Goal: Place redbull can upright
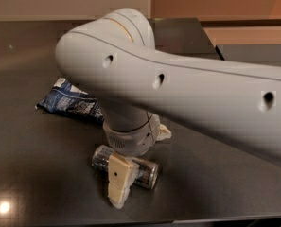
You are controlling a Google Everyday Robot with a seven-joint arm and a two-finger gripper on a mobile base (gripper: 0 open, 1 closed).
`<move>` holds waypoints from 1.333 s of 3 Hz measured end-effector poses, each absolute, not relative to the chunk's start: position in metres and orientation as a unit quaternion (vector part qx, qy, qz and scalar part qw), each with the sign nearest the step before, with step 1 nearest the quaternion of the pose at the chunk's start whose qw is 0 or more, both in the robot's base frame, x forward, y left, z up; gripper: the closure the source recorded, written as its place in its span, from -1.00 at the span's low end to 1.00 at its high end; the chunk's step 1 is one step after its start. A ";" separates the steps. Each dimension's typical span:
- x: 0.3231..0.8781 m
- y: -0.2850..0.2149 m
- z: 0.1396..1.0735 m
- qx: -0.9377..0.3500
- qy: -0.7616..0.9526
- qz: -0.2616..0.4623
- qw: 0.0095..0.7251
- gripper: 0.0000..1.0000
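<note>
The redbull can (146,173) lies on its side on the dark table (40,169), near the front edge, its shiny silver end facing right. My gripper (141,163) reaches straight down over it and is open. The near finger (118,183) stands in front of the can's middle, and the far finger (164,133) shows behind it, so the can lies between them. The wrist hides the can's top side. I cannot tell whether either finger touches the can.
A flat blue-and-white snack bag (69,102) lies on the table behind and to the left of the can. My large white arm (192,93) crosses the view from the right. The table's front edge (201,218) runs just below the can.
</note>
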State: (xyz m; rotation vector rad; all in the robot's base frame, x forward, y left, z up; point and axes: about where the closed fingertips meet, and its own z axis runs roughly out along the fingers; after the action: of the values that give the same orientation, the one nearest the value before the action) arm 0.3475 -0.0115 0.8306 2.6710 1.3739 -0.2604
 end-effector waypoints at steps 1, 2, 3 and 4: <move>0.341 -0.010 0.825 0.876 0.468 -0.089 0.076 -0.65; 0.339 -0.008 0.824 0.872 0.474 -0.090 0.083 -0.19; 0.340 0.000 0.833 0.874 0.473 -0.083 0.078 0.28; 0.338 0.013 0.851 0.886 0.455 -0.072 0.057 0.74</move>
State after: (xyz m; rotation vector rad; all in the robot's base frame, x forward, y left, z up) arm 0.3378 0.0128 0.8506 2.6857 1.3810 -0.2169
